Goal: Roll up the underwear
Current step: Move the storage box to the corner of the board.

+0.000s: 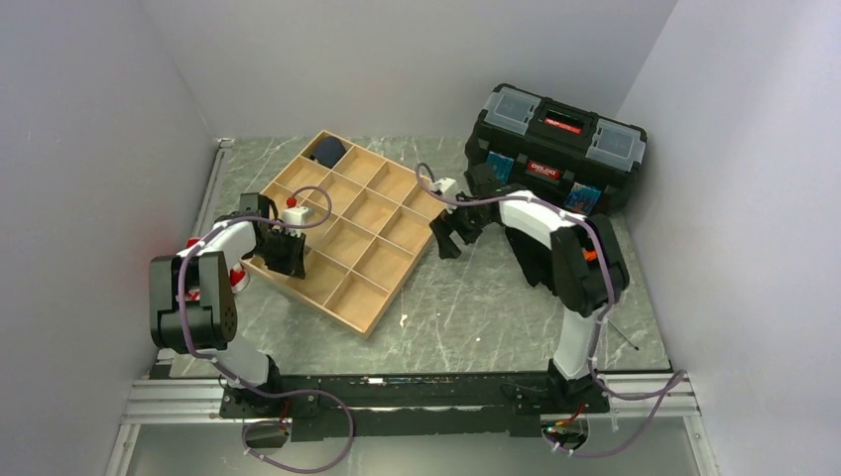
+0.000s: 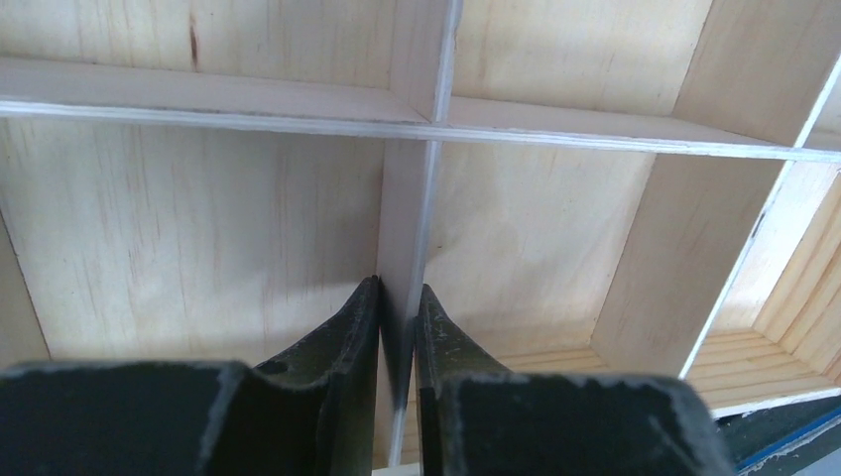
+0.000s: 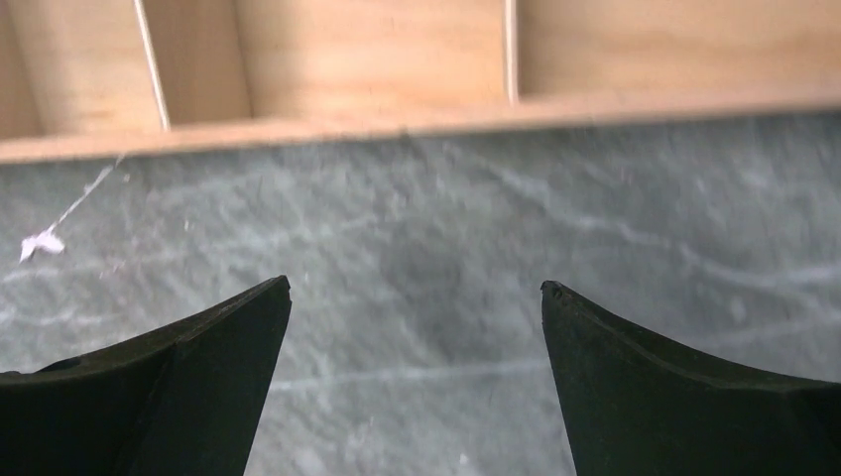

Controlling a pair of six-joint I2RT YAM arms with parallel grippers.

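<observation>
The underwear is in the top external view. My left gripper (image 1: 288, 254) reaches down into the wooden compartment tray (image 1: 382, 319) near its left edge. In the left wrist view my left gripper (image 2: 399, 288) is shut on a thin wooden divider (image 2: 409, 213) of the tray, one finger pressed on each side of it. My right gripper (image 1: 446, 238) hangs just off the tray's right edge. In the right wrist view my right gripper (image 3: 417, 288) is wide open over the grey marbled tabletop (image 3: 417, 218), with nothing between its fingers.
The dark navy rolled underwear (image 1: 327, 151) sits in the tray's far corner compartment. A black toolbox (image 1: 555, 149) stands at the back right. A small white scrap (image 3: 40, 243) lies on the table by the tray's wall (image 3: 397, 124). Grey walls close in both sides.
</observation>
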